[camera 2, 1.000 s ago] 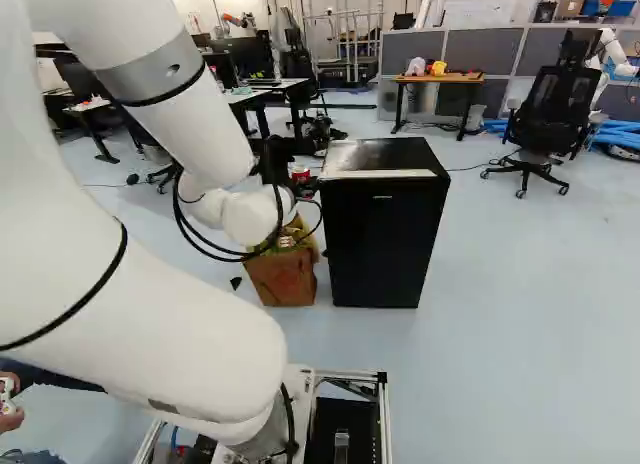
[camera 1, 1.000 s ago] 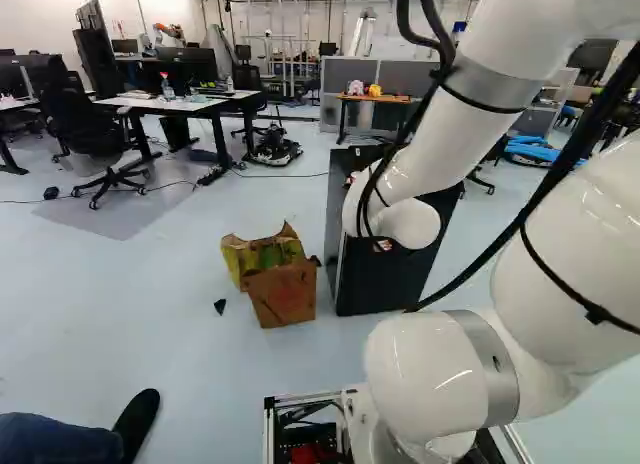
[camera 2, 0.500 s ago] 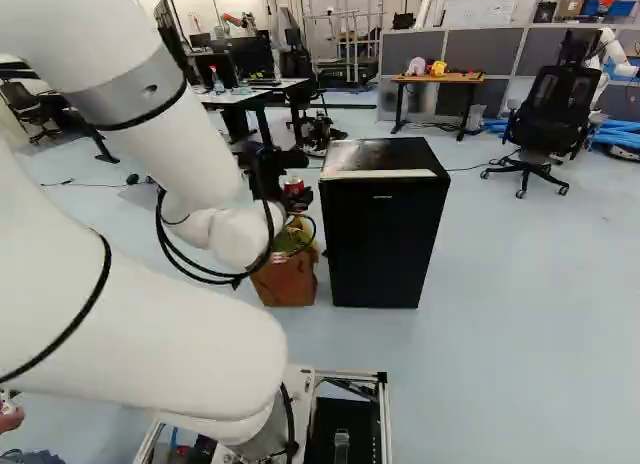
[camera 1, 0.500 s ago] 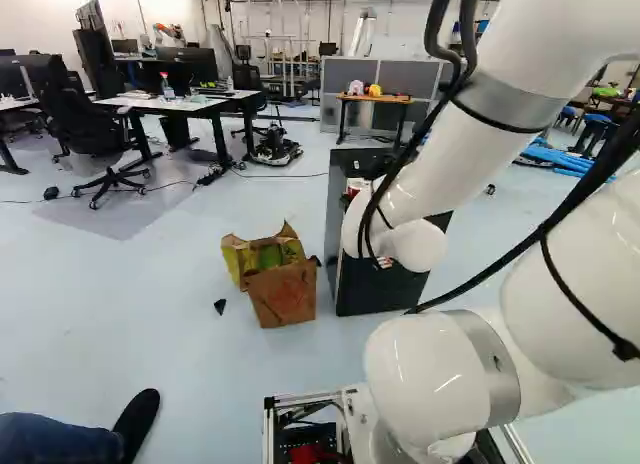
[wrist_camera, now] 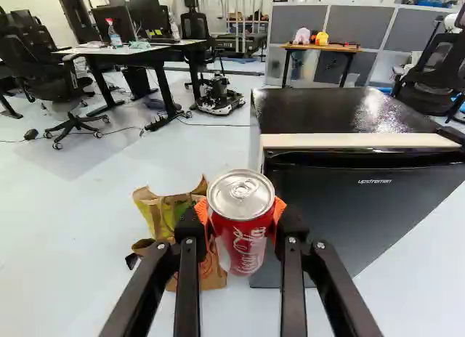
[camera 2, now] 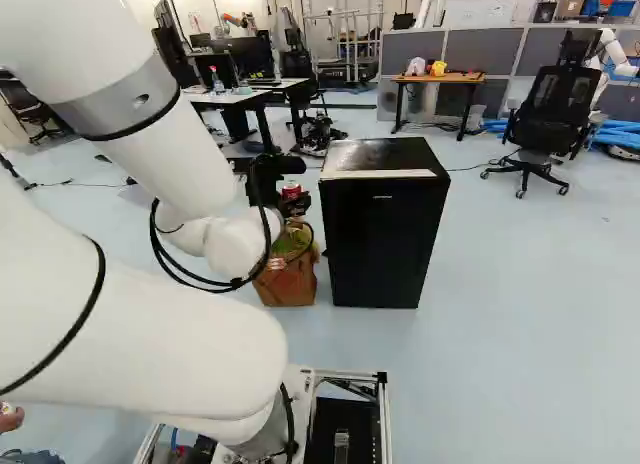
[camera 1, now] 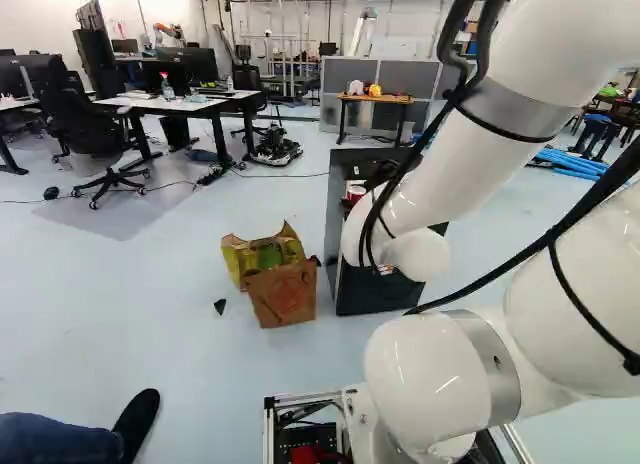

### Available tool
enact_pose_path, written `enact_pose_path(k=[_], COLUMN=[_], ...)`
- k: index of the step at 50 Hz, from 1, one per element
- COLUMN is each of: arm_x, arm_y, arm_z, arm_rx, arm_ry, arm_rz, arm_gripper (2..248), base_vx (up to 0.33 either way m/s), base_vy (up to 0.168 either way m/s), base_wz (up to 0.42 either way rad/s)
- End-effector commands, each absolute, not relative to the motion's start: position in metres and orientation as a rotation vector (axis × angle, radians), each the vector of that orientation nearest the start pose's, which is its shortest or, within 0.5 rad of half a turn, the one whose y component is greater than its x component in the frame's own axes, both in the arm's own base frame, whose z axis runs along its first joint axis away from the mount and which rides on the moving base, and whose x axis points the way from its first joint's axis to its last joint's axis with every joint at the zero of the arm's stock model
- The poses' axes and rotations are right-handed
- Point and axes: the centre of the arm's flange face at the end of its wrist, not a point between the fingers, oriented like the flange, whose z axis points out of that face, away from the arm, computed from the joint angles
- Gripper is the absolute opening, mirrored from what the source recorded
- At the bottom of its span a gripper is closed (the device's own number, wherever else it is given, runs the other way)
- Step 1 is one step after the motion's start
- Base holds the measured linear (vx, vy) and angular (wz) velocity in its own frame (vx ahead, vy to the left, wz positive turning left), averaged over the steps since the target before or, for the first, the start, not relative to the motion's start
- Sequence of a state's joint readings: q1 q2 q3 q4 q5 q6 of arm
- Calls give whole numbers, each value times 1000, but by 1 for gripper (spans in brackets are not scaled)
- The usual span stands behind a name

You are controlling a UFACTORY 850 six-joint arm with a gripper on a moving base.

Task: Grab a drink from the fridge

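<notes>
- You look out over a pale floor (camera 1: 130, 324), with desks and grey partitions (wrist_camera: 349, 33) beyond.
- Your gripper (wrist_camera: 243, 215) is closed on the can (wrist_camera: 242, 239), an orange pad (wrist_camera: 203, 210) against each side.
- The can sits between the fingertips, upright, its long axis roughly vertical, lid on top and tab unopened as far as you can tell.
- From the can, the bag (camera 1: 284, 295) lies lower down, on the floor; the fridge (camera 2: 385, 239) stands to the other side, its door shut. That is the relation your next move turns on, I'd judge: keep the can off the fridge's near edge and mind the drop to the bag.
- You can't tell how much gap there is between can and fridge.
- Your one arm (camera 2: 180, 149) slopes down and ahead to the wrist, with the gripper reaching forward at about the height of the fridge's top.
- The drink looks secured, so what's left is likely carrying it clear; a tilt or a knock against the fridge could loosen it.
</notes>
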State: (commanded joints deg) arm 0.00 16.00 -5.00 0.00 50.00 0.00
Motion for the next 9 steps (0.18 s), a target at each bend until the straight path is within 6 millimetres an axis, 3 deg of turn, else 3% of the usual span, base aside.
enact_pose_path(k=[9], arm_x=[270], arm_y=[0], arm_z=[366], arm_rx=[-2558], arm_ry=[0], arm_rz=[-1824], arm_gripper=[100], base_vx=[0], base_vy=[0], base_wz=[0])
